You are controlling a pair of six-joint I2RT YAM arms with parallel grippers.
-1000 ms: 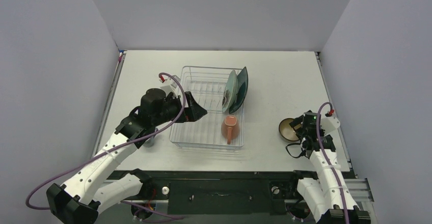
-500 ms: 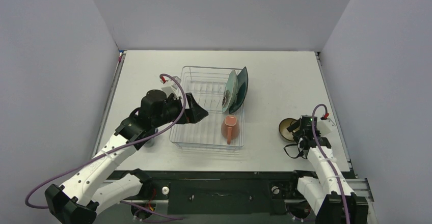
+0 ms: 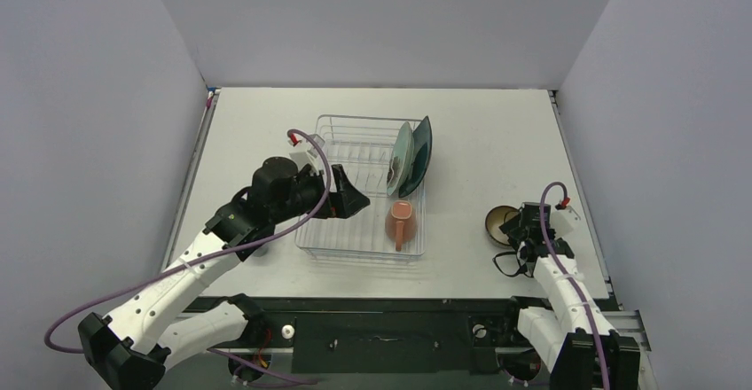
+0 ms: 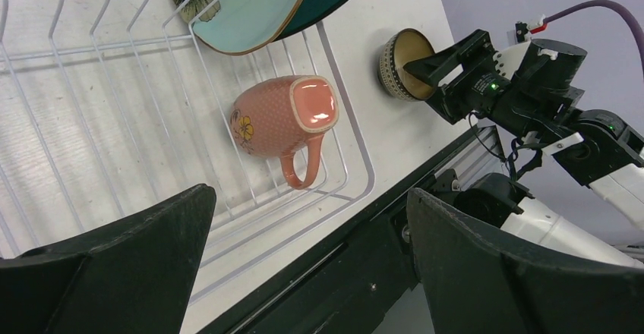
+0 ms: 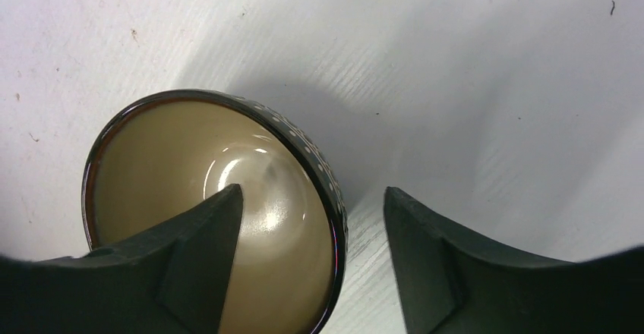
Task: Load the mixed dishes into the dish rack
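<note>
Straddling brown bowl (image 5: pixel 190 167) rim, right hand (image 5: pixel 311 192) spread; left hand (image 4: pixel 309 192) spread over rack (image 4: pixel 114 114), mug (image 4: pixel 277 118).

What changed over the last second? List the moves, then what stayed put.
The right arm pulled slightly left and nearer its base; the open right pincer now straddles the brown bowl at its rim, not gripping. The left pincer, open and empty, eased slightly right over the dish rack. Unmoved: bowl, pale teal plate, dark teal plate, salmon mug.
</note>
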